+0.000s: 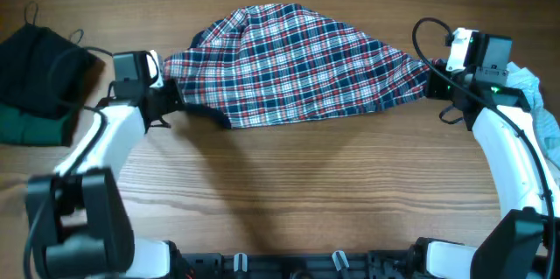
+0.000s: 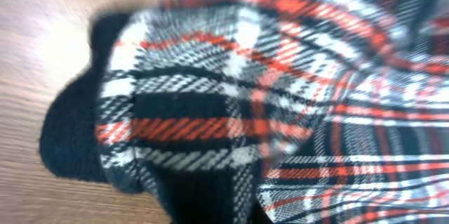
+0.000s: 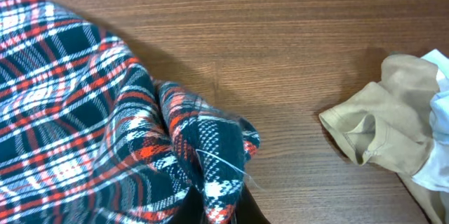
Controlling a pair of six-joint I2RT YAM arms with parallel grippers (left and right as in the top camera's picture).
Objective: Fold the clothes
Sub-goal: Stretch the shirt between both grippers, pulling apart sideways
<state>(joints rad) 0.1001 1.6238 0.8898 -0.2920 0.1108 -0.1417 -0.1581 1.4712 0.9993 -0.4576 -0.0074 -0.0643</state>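
Plaid shirt (image 1: 289, 60), red, navy and white, lies stretched across the far half of the table (image 1: 289, 191), and we hold it at both ends. Its body bulges away from us in a broad arc, while the near edge runs fairly straight between the two arms.

Our left gripper (image 1: 171, 97) is closed on the shirt's left corner. In the left wrist view the bunched plaid fills almost the whole picture, blurred, with the navy trim (image 2: 70, 140) hanging over the wood beside it. We cannot make out the fingers themselves there.

Our right gripper (image 1: 430, 82) is closed on the right corner. In the right wrist view the cloth (image 3: 70, 112) gathers into a tight fold at the bottom of the picture, where the fingers pinch it, and a loose thread trails off that fold.

A black garment (image 1: 35, 60) sits at the far left of the table with a green piece (image 1: 26, 126) just beside it. On the right, well apart from the shirt, a tan garment (image 3: 382, 129) lies crumpled, touching a pale blue one (image 1: 529, 82).
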